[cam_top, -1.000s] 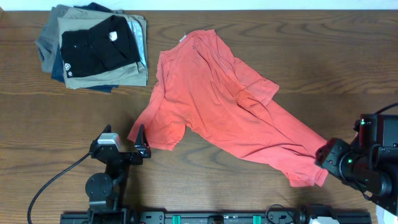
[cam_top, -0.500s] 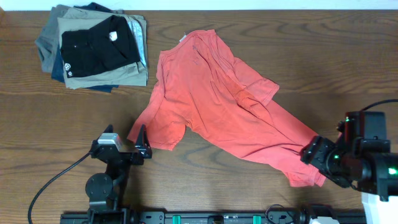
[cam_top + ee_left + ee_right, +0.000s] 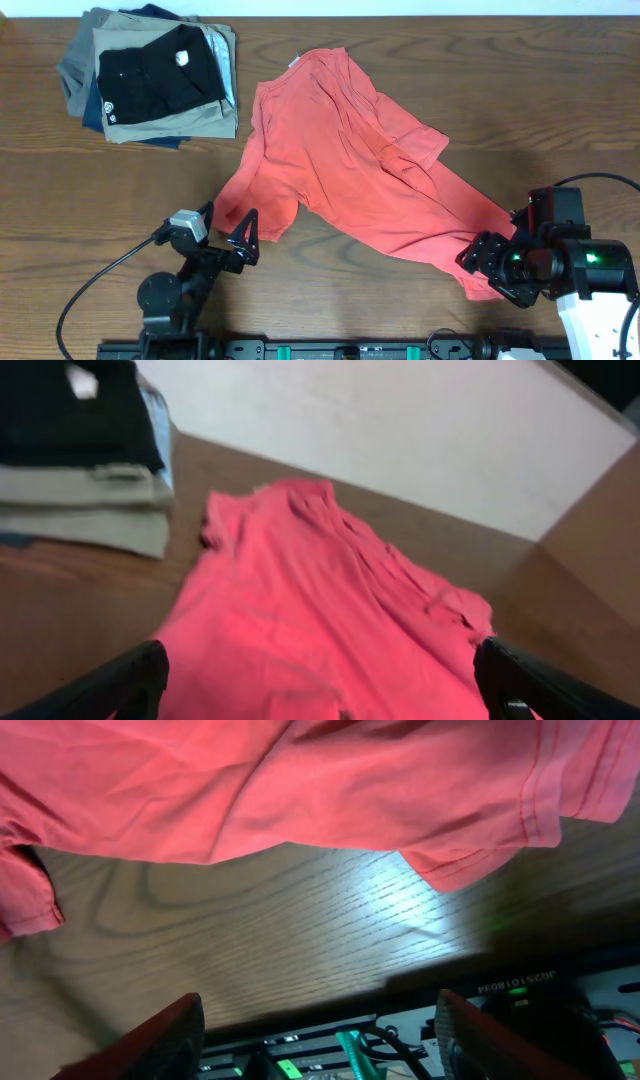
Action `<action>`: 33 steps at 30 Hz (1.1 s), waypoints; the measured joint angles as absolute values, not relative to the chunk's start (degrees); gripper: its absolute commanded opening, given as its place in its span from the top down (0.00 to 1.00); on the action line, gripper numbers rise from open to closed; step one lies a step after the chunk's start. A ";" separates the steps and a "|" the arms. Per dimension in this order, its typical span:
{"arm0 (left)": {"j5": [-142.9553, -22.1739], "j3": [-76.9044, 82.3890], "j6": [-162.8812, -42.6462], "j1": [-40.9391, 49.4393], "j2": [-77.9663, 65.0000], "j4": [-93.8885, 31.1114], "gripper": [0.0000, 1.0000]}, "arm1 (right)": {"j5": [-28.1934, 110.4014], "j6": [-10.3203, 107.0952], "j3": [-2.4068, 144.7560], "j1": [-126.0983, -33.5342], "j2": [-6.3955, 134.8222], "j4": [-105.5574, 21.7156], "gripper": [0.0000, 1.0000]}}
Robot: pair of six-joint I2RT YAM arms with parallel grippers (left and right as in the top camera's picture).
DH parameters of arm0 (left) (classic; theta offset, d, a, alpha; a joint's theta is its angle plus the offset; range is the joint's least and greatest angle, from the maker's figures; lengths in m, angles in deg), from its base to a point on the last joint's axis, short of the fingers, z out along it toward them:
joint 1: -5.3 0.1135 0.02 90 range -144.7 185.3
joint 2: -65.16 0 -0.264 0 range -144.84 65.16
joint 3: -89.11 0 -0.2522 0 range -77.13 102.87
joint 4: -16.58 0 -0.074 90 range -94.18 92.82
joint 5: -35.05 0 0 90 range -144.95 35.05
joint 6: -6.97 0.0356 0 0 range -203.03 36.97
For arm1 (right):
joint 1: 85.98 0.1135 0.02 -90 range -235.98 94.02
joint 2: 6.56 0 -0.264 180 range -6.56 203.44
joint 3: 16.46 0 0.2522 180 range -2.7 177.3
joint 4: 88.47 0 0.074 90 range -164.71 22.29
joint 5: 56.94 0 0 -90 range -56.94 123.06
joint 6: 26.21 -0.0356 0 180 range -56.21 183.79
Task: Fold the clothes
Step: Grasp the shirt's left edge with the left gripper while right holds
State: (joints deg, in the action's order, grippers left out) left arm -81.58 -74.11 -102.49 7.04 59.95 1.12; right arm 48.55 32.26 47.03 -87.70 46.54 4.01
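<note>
The coral-red T-shirt (image 3: 350,160) lies crumpled and slanted on the wooden table, neck at the back and hem toward the front right. My left gripper (image 3: 226,230) stands open just in front of the shirt's left sleeve. In the left wrist view the T-shirt (image 3: 320,600) fills the space between and beyond the wide-apart fingers (image 3: 130,680). My right gripper (image 3: 490,268) hovers over the shirt's front right corner. In the right wrist view the T-shirt (image 3: 300,790) lies beyond the open right gripper (image 3: 320,1040), with bare wood and nothing held between the fingers.
A stack of folded garments (image 3: 150,75), black on top over khaki, grey and blue, sits at the back left and also shows as the stack (image 3: 80,450) in the left wrist view. A black equipment rail (image 3: 350,350) runs along the table's front edge.
My left gripper has swung right toward the sleeve. My right arm has slid left over the shirt's front right corner, its jaws a little wider than a second ago.
</note>
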 measured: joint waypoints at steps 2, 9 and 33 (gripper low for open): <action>-82.19 -71.05 -101.53 7.04 56.67 -1.85 0.02 | 48.72 32.74 47.01 -87.70 46.54 3.47 0.28; -78.43 -49.87 -92.96 7.02 33.39 -21.00 0.02 | 48.96 33.31 46.92 -87.70 46.52 3.09 0.27; -62.78 -30.39 -87.21 7.04 -26.45 -32.12 0.02 | 49.62 35.23 46.77 -87.70 46.54 2.63 0.25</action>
State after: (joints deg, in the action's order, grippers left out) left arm -62.78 -30.39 -87.21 7.04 -26.45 -32.12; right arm 49.62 35.23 46.77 -87.70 46.54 2.63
